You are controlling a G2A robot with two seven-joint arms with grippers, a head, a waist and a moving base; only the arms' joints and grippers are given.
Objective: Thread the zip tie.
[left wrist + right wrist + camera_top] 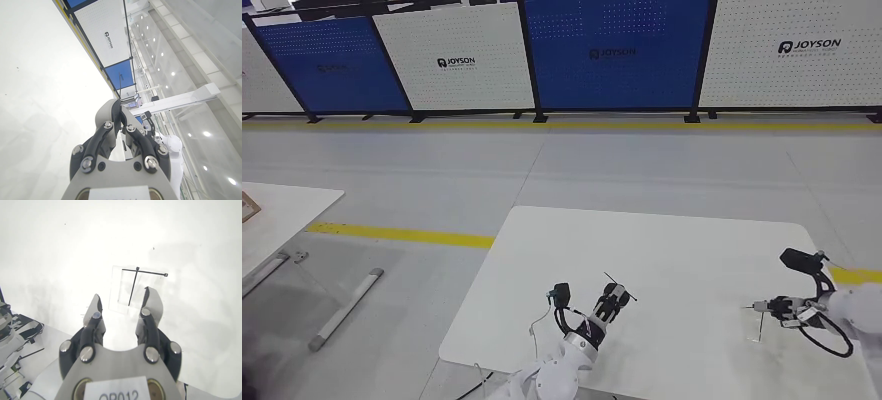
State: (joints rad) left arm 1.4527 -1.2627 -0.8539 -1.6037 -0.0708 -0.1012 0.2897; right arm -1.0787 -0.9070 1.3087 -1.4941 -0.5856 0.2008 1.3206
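Blue and white pegboard panels (617, 50) back a grey, yellow-striped floor (442, 170).

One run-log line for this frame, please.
left gripper: shut on zip tie | right gripper: open, near crossed zip ties on clear sheet | threading: not yet done

Bright ceiling lights (173, 73); strong glare on white table (56, 247)
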